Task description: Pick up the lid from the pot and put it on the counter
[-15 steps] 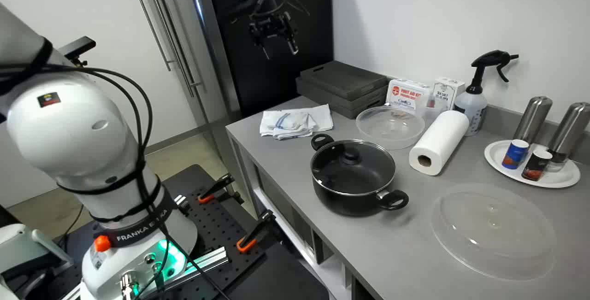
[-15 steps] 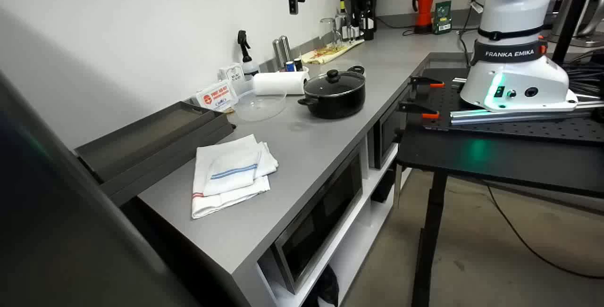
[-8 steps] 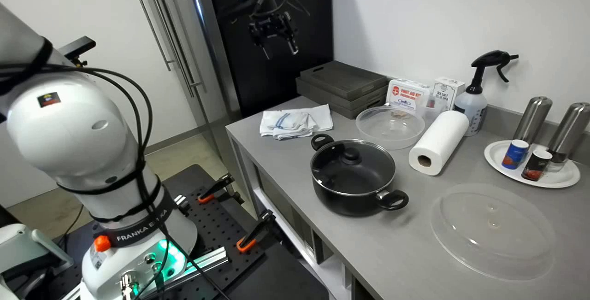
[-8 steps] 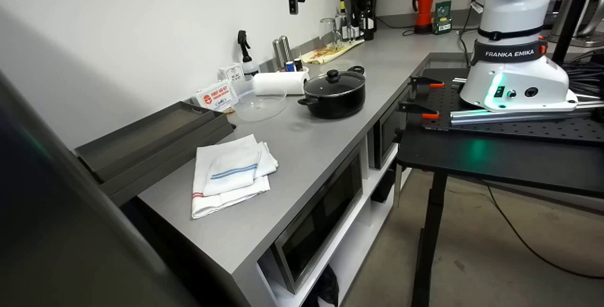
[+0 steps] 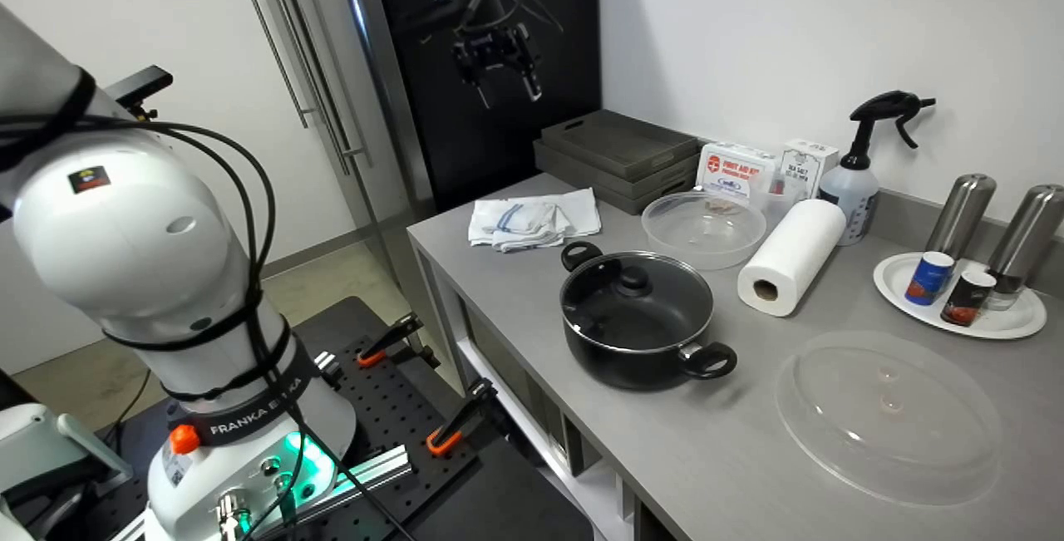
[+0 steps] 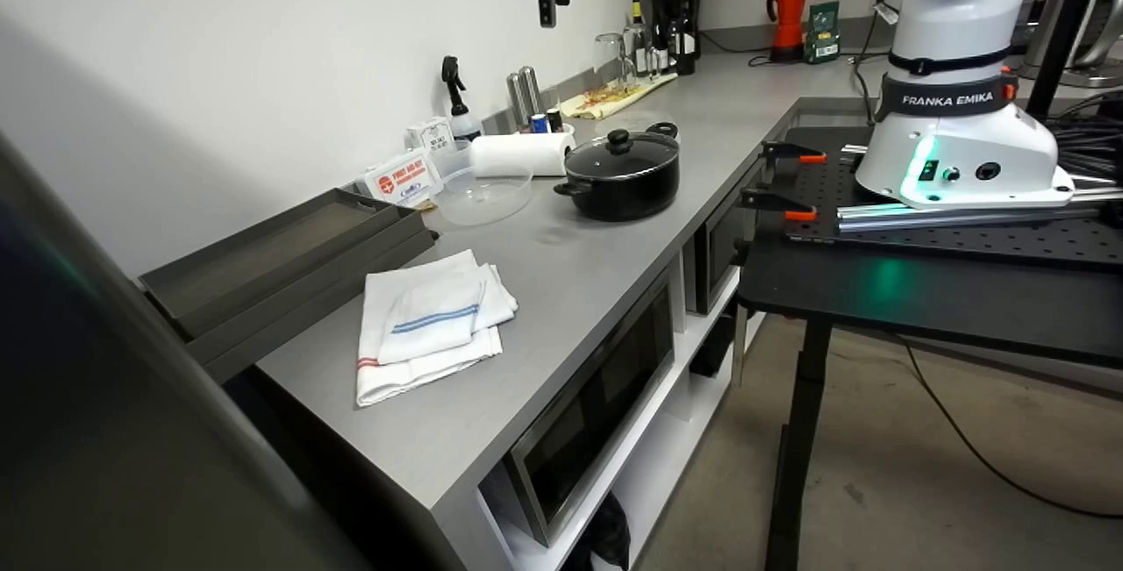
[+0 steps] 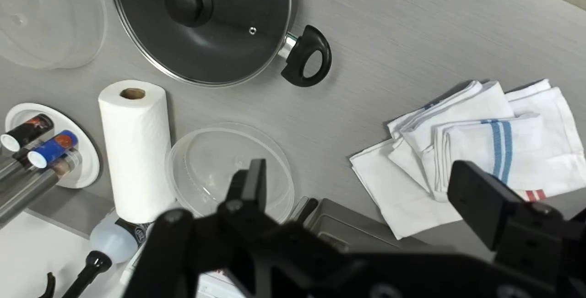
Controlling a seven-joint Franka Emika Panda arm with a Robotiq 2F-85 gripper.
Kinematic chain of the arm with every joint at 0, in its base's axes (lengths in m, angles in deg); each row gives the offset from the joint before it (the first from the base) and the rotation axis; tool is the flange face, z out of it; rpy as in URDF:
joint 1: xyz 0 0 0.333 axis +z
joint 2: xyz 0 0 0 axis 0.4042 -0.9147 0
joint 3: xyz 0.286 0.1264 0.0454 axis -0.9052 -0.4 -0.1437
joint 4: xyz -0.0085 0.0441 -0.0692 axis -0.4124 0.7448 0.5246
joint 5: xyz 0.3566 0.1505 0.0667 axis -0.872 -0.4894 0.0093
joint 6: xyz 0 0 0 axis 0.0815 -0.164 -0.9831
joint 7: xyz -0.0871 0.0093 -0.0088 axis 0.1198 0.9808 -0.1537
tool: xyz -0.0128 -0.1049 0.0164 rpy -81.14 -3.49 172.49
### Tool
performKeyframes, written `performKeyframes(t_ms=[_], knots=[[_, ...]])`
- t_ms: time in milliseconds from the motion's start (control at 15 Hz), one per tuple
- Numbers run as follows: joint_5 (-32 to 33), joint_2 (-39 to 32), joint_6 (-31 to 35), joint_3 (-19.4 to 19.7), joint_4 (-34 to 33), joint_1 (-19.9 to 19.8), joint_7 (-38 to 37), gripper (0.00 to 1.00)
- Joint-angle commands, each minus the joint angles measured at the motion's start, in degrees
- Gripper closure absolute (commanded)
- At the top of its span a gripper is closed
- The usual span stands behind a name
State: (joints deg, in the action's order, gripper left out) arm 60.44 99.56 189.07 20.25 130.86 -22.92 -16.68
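The lid [image 5: 652, 308] is on the pot [image 5: 628, 371], its metal rim following the pot's mouth and its dark knob [image 7: 185, 4] uppermost; as far as the glare on the glass allows, it seems to sit level. The pot stands on the counter [image 5: 511, 283], with the clear bowl [image 5: 706, 260] and the paper towel roll [image 5: 790, 258] near it, and the big clear disc [image 5: 839, 441] lies beyond one handle [image 5: 709, 361]. Farther out, high above and well apart from the pot, hangs the gripper [image 5: 509, 98], its fingers spread wide and holding nothing. A straight descent from here would likely meet the folded towels [image 5: 532, 221] or the bowl, since in the wrist view the fingers show against those, with the pot off beyond them. Over the pot, a pinch off the knob's centre could slip on its rounded sides or raise the lid tilted, and coming down too deep could press the glass and shove the pot. At the set-down, the lid could end up propped on the disc's edge, because that see-through plastic is easy to misjudge. Compared with half a second ago, the gripper has shifted only a trifle, rightward and slightly lower in an exterior view; the lid and pot lie as they did.
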Motion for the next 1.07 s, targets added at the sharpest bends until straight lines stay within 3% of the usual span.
performKeyframes(t_ms=[0,333,667,1000], knots=[[-1.5,-2.8,-0.5,3.0,-2.4,0.7,1.5,0.0],[-7.4,-7.0,-0.6,7.9,-5.8,0.7,6.2,0.0],[-18.4,-12.1,-2.3,12.7,-10.6,0.1,14.6,0.0],[-24.9,-17.8,-4.7,15.2,-15.2,-1.8,18.5,0.0]])
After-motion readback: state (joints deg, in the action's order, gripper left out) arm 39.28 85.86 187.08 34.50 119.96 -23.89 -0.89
